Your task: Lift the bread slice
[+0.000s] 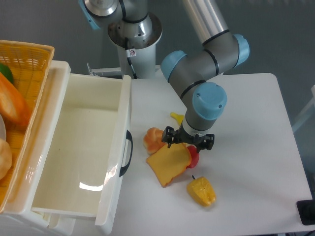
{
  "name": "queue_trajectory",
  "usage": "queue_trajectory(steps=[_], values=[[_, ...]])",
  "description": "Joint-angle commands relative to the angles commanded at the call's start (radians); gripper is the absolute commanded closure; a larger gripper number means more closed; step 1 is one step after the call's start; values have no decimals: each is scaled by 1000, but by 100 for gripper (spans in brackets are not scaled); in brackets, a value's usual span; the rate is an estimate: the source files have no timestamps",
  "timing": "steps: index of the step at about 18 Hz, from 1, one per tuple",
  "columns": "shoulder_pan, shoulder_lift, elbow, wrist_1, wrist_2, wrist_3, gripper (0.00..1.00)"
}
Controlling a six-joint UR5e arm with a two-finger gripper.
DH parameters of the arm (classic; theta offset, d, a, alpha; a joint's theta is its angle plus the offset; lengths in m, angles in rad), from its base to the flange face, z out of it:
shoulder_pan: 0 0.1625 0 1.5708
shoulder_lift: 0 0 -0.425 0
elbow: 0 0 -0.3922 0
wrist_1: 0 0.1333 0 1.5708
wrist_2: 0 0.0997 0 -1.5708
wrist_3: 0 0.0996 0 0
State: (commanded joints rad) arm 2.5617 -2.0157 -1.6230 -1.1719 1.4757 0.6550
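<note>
Single fixed view, high, steeply down over table (256,118)

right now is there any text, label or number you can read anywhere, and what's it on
No readable text anywhere.
Small red-and-white sticker on the robot base column: a warning-type sign, too small to read.
Bread slice, white drawer, wicker basket: no markings visible.
</note>
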Motion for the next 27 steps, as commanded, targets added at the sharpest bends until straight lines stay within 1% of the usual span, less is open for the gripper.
queue_trajectory(steps=[6,11,18,20,21,22,24,25,26,27], values=[[6,-2,-5,2,-2,3,0],[2,-17,-3,3,-5,9,0],[-5,-23,-3,5,-9,6,0],[-6,-25,-3,5,-9,8,5],[-11,-25,-2,5,-8,8,10],[-15,-25,0,5,-8,6,19],[-21,-26,-2,3,-8,5,34],[-29,-29,-2,3,-8,5,35],[-31,-31,-2,3,-8,3,41],[-32,-31,-2,3,-6,3,45]])
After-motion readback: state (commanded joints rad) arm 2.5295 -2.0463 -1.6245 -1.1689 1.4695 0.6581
